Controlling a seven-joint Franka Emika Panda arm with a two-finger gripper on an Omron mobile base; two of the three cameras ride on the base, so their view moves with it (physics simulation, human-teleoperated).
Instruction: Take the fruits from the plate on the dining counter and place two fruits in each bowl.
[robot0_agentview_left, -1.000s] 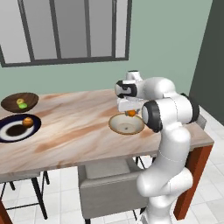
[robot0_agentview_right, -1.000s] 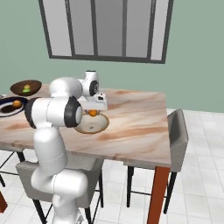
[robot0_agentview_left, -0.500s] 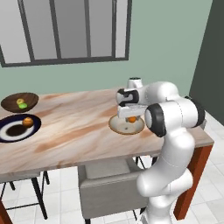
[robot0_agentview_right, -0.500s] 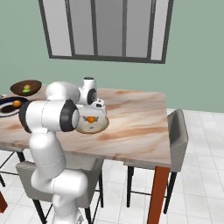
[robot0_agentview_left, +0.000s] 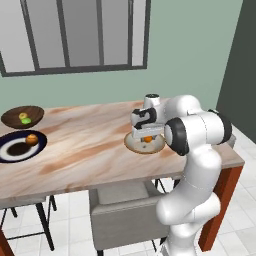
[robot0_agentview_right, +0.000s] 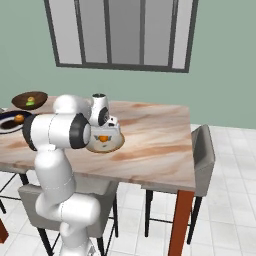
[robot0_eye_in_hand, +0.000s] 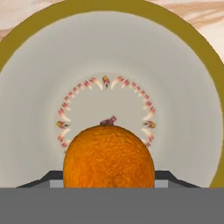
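Note:
My gripper (robot0_agentview_left: 148, 136) is shut on an orange fruit (robot0_agentview_left: 148, 139) and holds it low inside the cream-beige bowl (robot0_agentview_left: 131, 145) on the right part of the dining counter (robot0_agentview_left: 90, 150). In the hand view the orange fruit (robot0_eye_in_hand: 109, 157) sits between my fingertips (robot0_eye_in_hand: 52, 177), just above the bowl's pale floor (robot0_eye_in_hand: 175, 87). At the far left, the navy plate (robot0_agentview_left: 10, 155) carries the other orange fruit (robot0_agentview_left: 32, 139). Behind it the dark wooden bowl (robot0_agentview_left: 12, 120) holds the green fruit (robot0_agentview_left: 27, 121) and the yellow fruit (robot0_agentview_left: 23, 116).
A grey chair (robot0_agentview_left: 125, 215) is tucked under the counter's near edge, right in front of my base. Another grey chair (robot0_agentview_right: 202, 155) stands at the counter's right end. A green wall with a window runs behind the counter.
My gripper has come down with the orange fruit from above the cream bowl to low inside it. Plate and wooden bowl are as before.

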